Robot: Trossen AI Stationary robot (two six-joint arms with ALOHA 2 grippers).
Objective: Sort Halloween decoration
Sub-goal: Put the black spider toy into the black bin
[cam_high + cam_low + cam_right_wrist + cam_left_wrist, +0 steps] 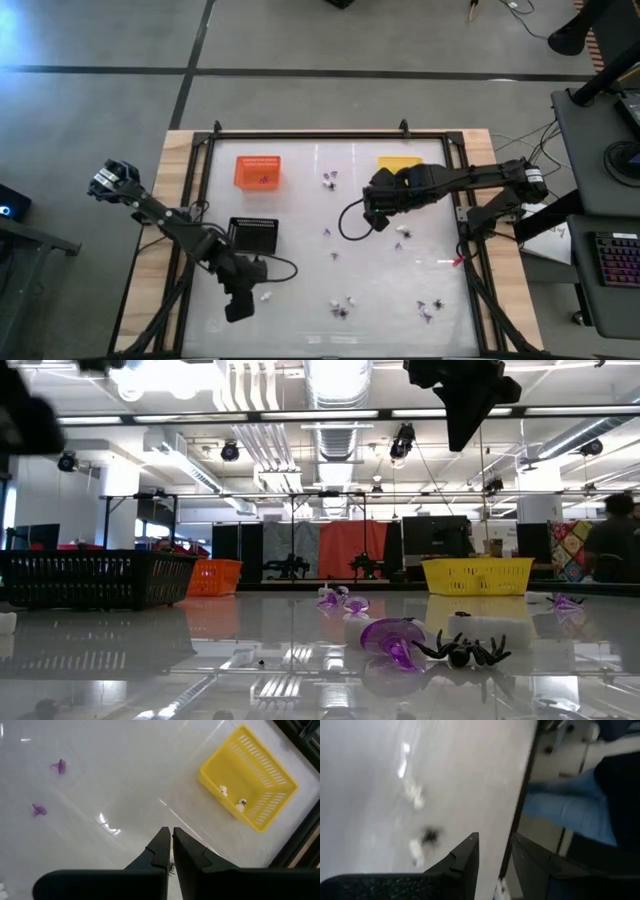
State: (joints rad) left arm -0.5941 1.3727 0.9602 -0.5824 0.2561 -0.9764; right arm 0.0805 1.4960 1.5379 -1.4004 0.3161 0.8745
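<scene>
Both your grippers hang above the white table, holding nothing.

At the left, your left gripper (238,308) sits low near the front edge past the black tray (254,235), fingers slightly parted around nothing. The orange basket (258,171) holds a dark trinket. Purple and whitish trinkets (342,306) lie scattered mid-table. Your right gripper (169,837) is pinched closed and empty, beside the yellow basket (248,778), which has two whitish pieces inside.

Three baskets (257,170) (orange, yellow, black), roughly a dozen scattered trinkets (343,311).
</scene>
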